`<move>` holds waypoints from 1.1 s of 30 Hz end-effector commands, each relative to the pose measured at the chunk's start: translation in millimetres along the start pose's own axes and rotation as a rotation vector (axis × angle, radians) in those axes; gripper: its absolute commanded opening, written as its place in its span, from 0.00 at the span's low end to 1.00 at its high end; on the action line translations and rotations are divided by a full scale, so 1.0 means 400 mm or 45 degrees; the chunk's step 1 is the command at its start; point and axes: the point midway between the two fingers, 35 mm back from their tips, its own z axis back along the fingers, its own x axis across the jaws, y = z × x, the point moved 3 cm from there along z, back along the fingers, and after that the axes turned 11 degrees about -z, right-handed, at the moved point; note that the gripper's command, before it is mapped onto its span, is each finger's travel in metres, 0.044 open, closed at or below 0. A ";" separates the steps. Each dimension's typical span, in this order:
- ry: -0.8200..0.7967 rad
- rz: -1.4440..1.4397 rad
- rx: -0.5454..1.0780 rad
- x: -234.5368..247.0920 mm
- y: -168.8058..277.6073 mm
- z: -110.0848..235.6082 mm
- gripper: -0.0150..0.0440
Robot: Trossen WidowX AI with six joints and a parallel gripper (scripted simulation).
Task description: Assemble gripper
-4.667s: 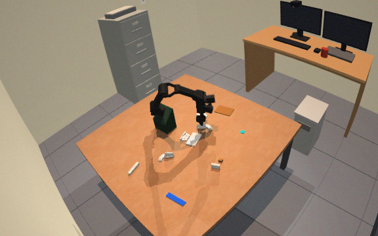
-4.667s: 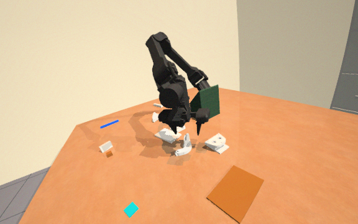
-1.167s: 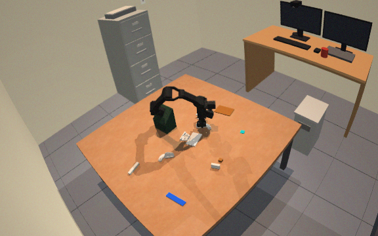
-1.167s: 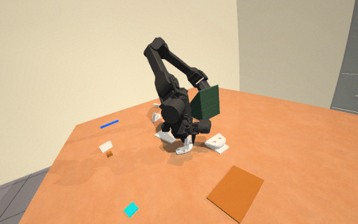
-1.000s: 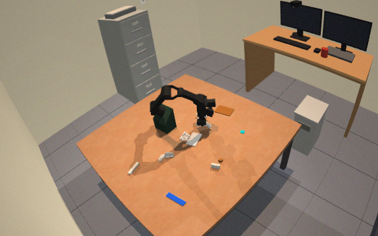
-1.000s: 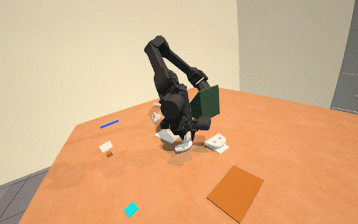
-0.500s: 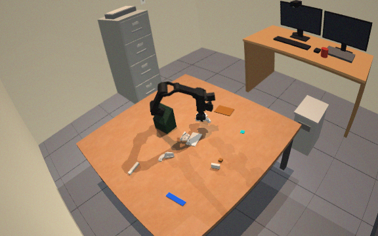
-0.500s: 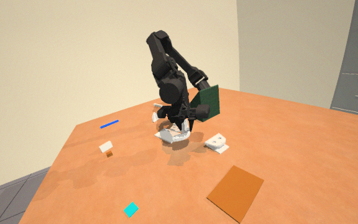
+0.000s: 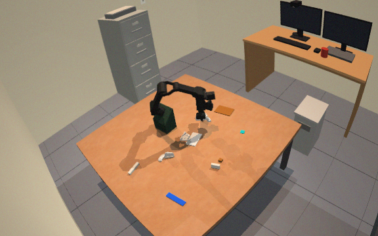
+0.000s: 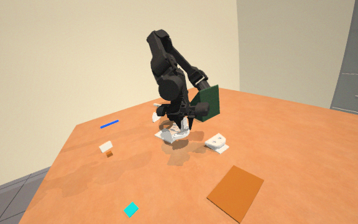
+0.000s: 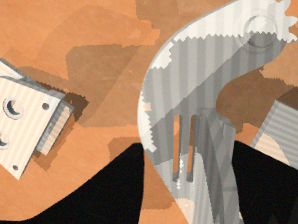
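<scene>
My gripper [image 9: 201, 119] [image 10: 185, 127] [image 11: 185, 151] is shut on a white jaw [image 10: 184, 134] [image 11: 182, 87], held above the table. Its curved end has a round hub and gear teeth, at the upper right in the wrist view. A white piece with two round holes [image 10: 217, 142] [image 11: 27, 125] lies on the wrist view's left. A flat white slab [image 9: 194, 139] [image 10: 163, 135] with a smaller featured part lies on the wrist view's other side. I cannot tell which is the base and which the housing plate. The other jaw [image 9: 167, 155] [image 10: 155, 117] lies apart on the table.
A white bar [image 9: 133, 168], a white block [image 9: 215, 166] [image 10: 105, 146], a small brown cube [image 9: 220, 160] [image 10: 109, 154], a blue strip [image 9: 176, 198] [image 10: 109, 124], a cyan square [image 9: 242, 132] [image 10: 131, 210] and an orange-brown plate [image 9: 224, 110] [image 10: 236, 193] lie on the table.
</scene>
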 end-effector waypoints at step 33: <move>-0.010 0.871 -0.017 -0.108 0.070 0.029 0.48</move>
